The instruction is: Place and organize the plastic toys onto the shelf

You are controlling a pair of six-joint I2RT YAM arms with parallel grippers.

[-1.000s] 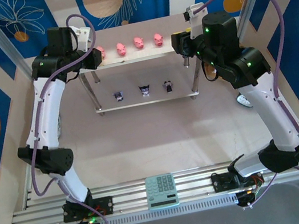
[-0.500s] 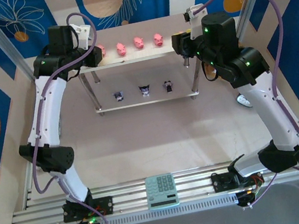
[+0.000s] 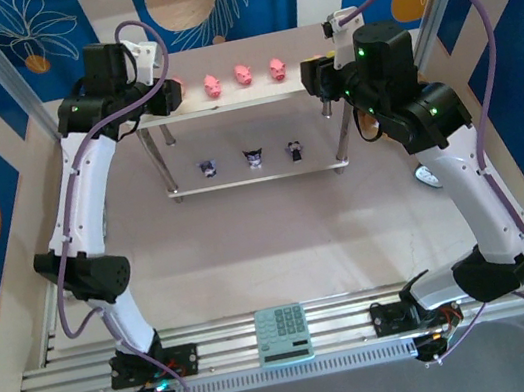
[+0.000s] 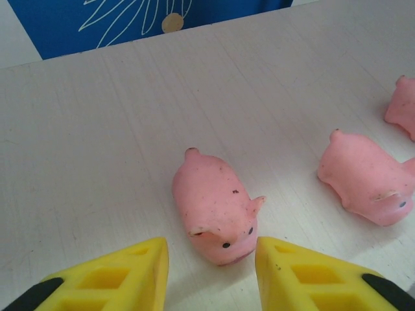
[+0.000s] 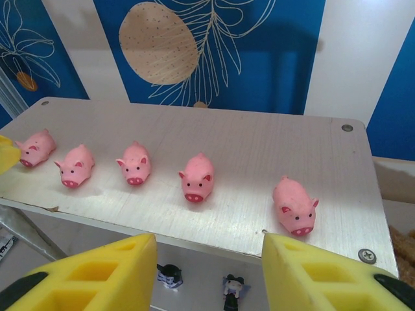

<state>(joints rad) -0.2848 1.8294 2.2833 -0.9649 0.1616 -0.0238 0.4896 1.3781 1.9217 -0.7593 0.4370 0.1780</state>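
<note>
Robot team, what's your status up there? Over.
Left hand open, end pig loose between fingers. Right hand open, empty. Five pigs on shelf top. Nothing blocking.

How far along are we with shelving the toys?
Done: five pink pigs stand in a row on the top board of the shelf; three dark figurines line the lower level. In hand: nothing; the left claw is open astride the leftmost pig, the right claw open and empty. Left: probably just backing both claws away.
</note>
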